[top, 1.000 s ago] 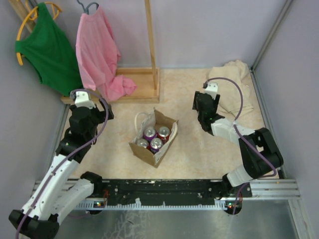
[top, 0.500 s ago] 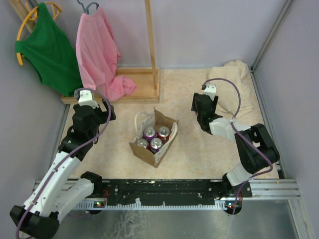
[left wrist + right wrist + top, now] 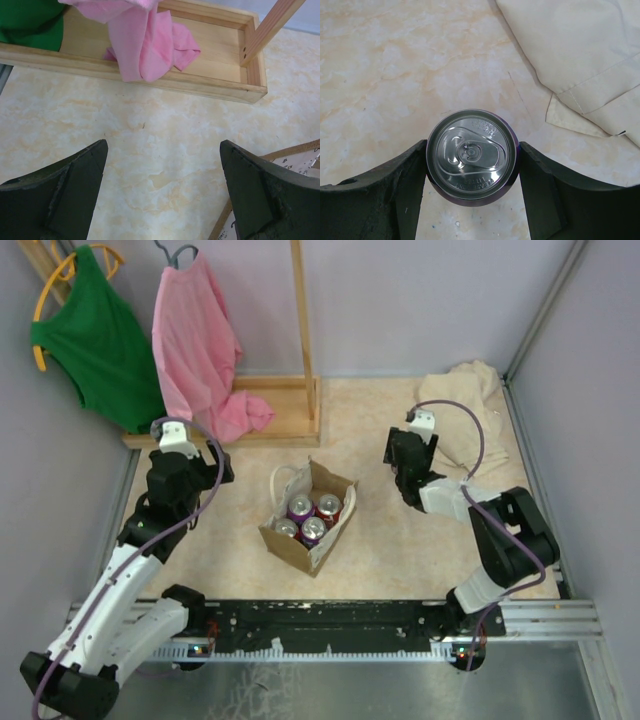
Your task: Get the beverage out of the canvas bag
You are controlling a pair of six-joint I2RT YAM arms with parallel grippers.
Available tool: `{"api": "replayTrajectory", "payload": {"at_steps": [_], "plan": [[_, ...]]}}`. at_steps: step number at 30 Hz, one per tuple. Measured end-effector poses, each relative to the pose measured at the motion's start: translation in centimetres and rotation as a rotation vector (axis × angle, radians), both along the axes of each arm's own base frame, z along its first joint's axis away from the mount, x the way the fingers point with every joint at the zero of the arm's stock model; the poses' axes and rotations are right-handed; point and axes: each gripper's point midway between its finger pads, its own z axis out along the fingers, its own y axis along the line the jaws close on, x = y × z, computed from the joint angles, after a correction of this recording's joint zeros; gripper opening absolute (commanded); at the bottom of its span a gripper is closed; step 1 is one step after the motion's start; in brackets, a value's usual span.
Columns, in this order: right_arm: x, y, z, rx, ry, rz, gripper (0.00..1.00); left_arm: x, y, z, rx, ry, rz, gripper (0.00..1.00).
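The tan canvas bag [image 3: 308,523] stands open at the middle of the table, with several purple and red cans [image 3: 313,512] upright inside. To its right my right gripper [image 3: 404,484] points down. In the right wrist view that gripper [image 3: 472,148] is shut on a purple beverage can [image 3: 471,154], seen from above with its silver lid, one finger against each side. Left of the bag my left gripper [image 3: 186,476] hangs open over bare tabletop. In the left wrist view nothing lies between the fingers of that gripper [image 3: 162,146], and a brown edge of the bag [image 3: 280,153] shows at lower right.
A wooden clothes rack [image 3: 272,408] stands at the back, with a pink garment [image 3: 195,340] and a green garment [image 3: 95,340] hanging over its base tray [image 3: 210,86]. A larger beige cloth [image 3: 468,405] lies crumpled at the back right, close behind the held can [image 3: 580,60].
My left wrist has shifted slightly to the right. The right arm has barely moved and keeps the can in its grip.
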Motion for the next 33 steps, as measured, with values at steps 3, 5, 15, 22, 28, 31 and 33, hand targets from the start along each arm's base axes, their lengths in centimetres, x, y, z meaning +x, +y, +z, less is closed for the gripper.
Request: {"api": "replayTrajectory", "payload": {"at_steps": [3,5,15,22,28,31,33], "plan": [[0.0,0.0,0.0,0.0,0.0,-0.001,0.64,0.0,-0.1,-0.1,-0.001,0.002,-0.006,1.0],[0.0,0.0,0.0,0.0,0.001,-0.002,0.66,0.0,-0.1,-0.1,-0.001,0.003,-0.008,1.0],[-0.3,0.2,-0.1,-0.018,0.005,-0.006,0.99,0.0,-0.4,-0.4,-0.007,0.009,-0.017,1.0],[-1.9,0.7,2.5,-0.074,-0.021,0.001,0.99,0.0,-0.5,-0.8,-0.007,0.02,-0.023,1.0],[-3.5,1.4,14.0,0.012,-0.223,-0.004,0.99,0.1,-0.5,-1.2,-0.004,0.03,-0.023,1.0],[-3.8,1.4,20.8,0.073,-0.328,0.011,0.99,0.2,-0.6,-1.2,-0.003,0.032,-0.023,1.0],[-4.2,2.1,25.0,0.106,-0.381,0.066,0.9,0.3,-0.6,-1.2,-0.004,0.029,-0.023,1.0]]}}
